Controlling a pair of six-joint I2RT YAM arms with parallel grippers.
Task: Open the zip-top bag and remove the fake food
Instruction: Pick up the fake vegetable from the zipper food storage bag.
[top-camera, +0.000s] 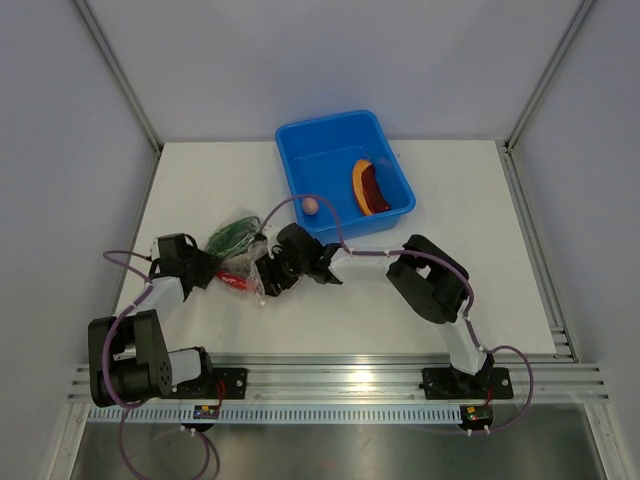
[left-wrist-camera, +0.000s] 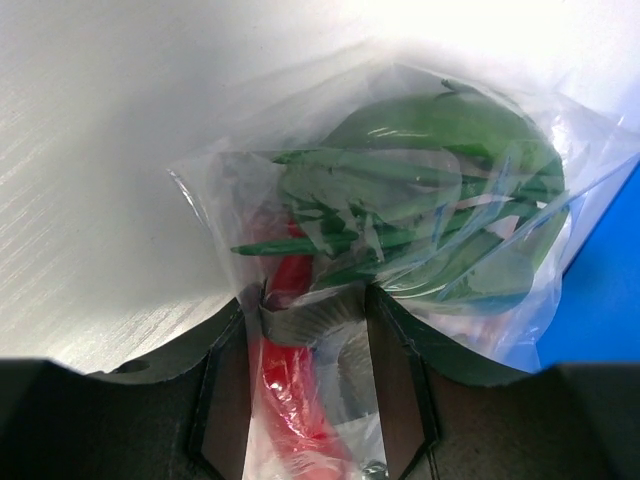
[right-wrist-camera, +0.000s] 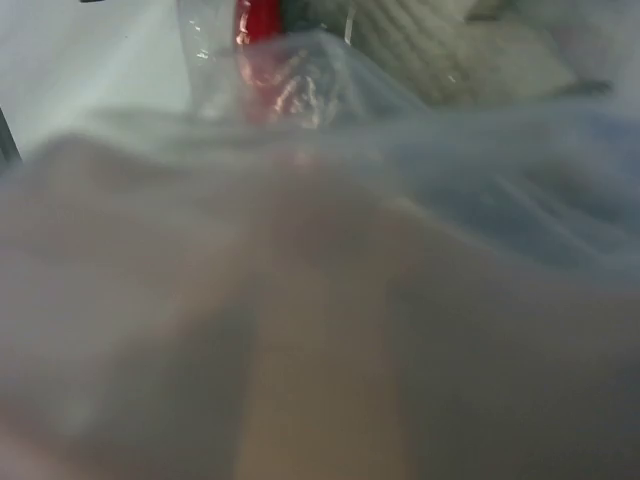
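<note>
The clear zip-top bag lies left of centre on the white table, between the two arms. My left gripper is shut on one end of it, with a red chilli and a grey fish inside the plastic between the fingers. Green fake food fills the far part of the bag. My right gripper is at the bag's right side. Crinkled film covers the right wrist view and hides its fingers; only the red chilli and the grey fish show at the top.
A blue tub stands at the back, right of the bag, holding a pale pink egg and a hot dog in an orange bun. An aluminium rail runs along the near edge. Grey walls enclose the table.
</note>
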